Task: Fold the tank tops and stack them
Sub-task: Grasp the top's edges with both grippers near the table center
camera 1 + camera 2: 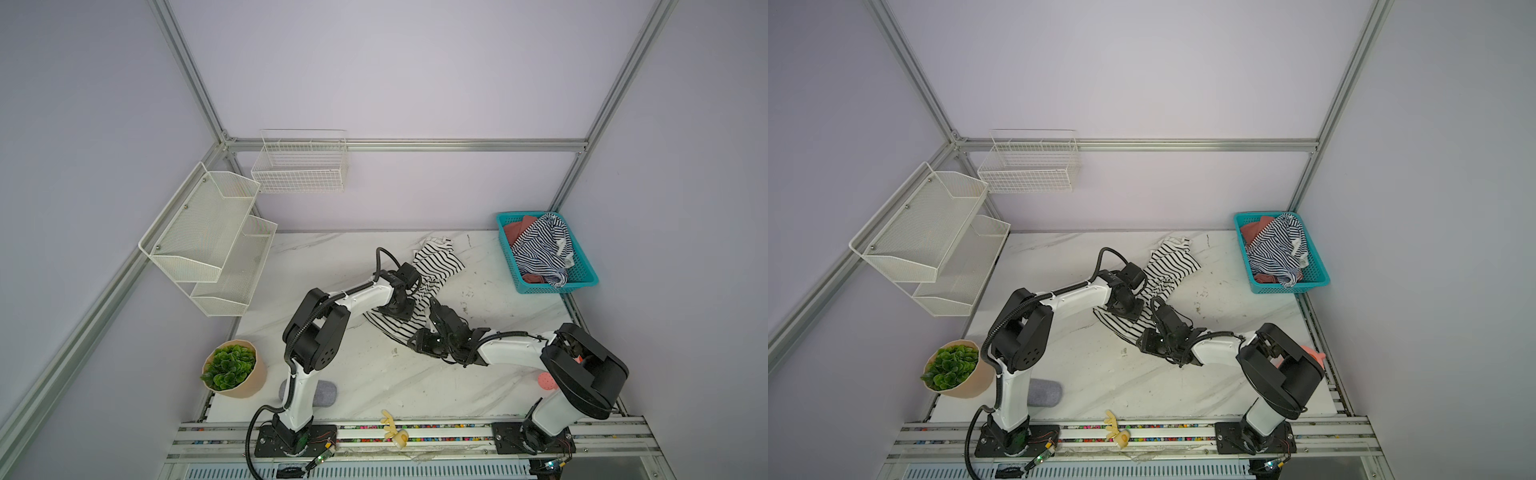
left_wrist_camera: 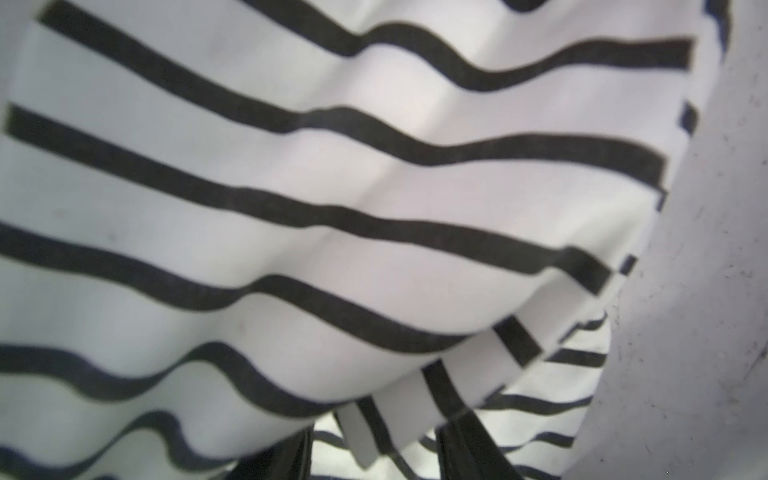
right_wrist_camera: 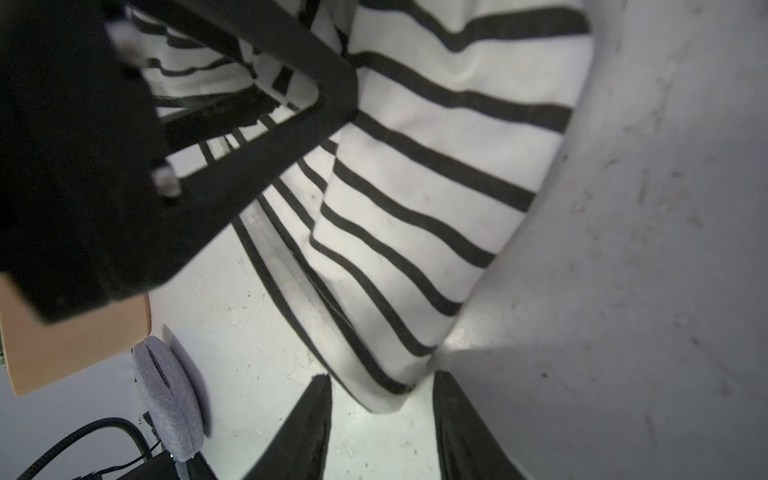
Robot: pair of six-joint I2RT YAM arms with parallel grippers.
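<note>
Straddling white tank top (image 1: 438, 262) corner: right gripper (image 3: 382, 378), jaws apart | cloth's long axis runs diagonally away | left gripper (image 2: 374, 440) mid-cloth, perhaps pinching; cannot tell.

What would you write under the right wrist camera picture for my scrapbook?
Right hand, fingers apart, at a corner of the white black-striped tank top on the marble table.

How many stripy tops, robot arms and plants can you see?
Stripy tops: 2, white cloth tank top with wide black stripes, navy-and-white thin-striped cloth tank top
Robot arms: 2, left white-and-black arm, right white-and-black arm
Plants: 1, green leafy plant in tan pot
Total: 5
</note>
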